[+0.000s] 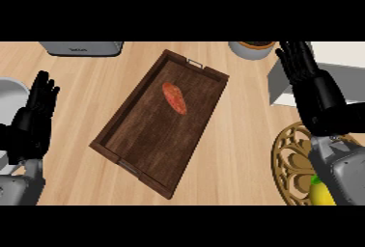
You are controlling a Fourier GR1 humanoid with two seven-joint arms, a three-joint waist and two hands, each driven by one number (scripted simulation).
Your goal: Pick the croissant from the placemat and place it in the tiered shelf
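My left hand (32,118) is black, with long, blocky fingers built from short segments, and it joins a pale grey forearm (18,189) with a smooth, rounded shell. My right hand (308,77) is the same glossy black, widening into a thick black wrist. Behind it my right forearm (345,166) is grey, with panel seams.

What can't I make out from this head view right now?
- Placemat: right forearm covers it; lower edge cuts it.
- Yellow object: mostly hidden by that forearm, unidentifiable.
- White shelf: right hand hides its inside.
- Toaster, bowl: cut off at top.
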